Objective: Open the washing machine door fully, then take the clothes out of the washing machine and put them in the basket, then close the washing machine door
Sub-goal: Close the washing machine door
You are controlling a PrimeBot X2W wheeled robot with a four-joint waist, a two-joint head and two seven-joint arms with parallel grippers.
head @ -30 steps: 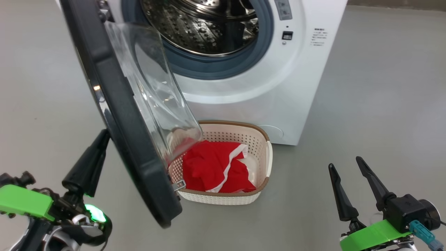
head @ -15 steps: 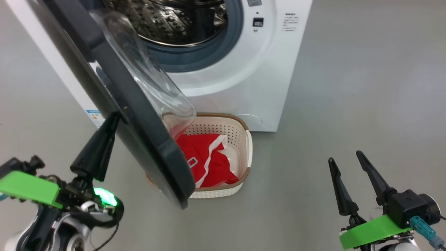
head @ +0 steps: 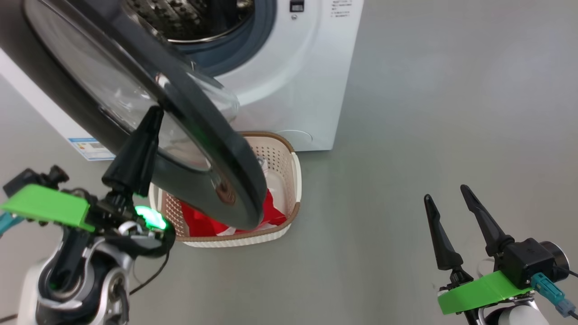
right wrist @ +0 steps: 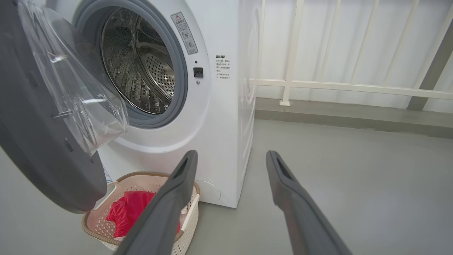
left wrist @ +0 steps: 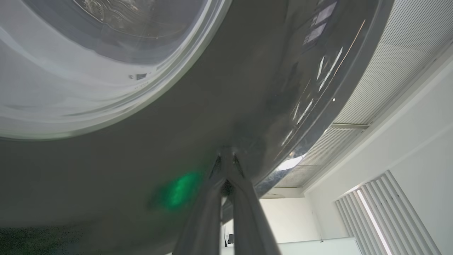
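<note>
Grey floor (head: 406,135): one washing machine (head: 293,67), one basket (head: 293,180); left tool (head: 155,113) closed against the door (head: 212,149), right tool (head: 445,192) spread, empty.

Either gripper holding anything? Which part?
Nothing held. Left gripper, jaws shut, only presses its tips on the black rim of the washing machine door; right gripper open, empty.

The washing machine door (head: 212,180) overhangs the basket (head: 295,180), blocking it from above; the floor (head: 406,135) beside is open.
</note>
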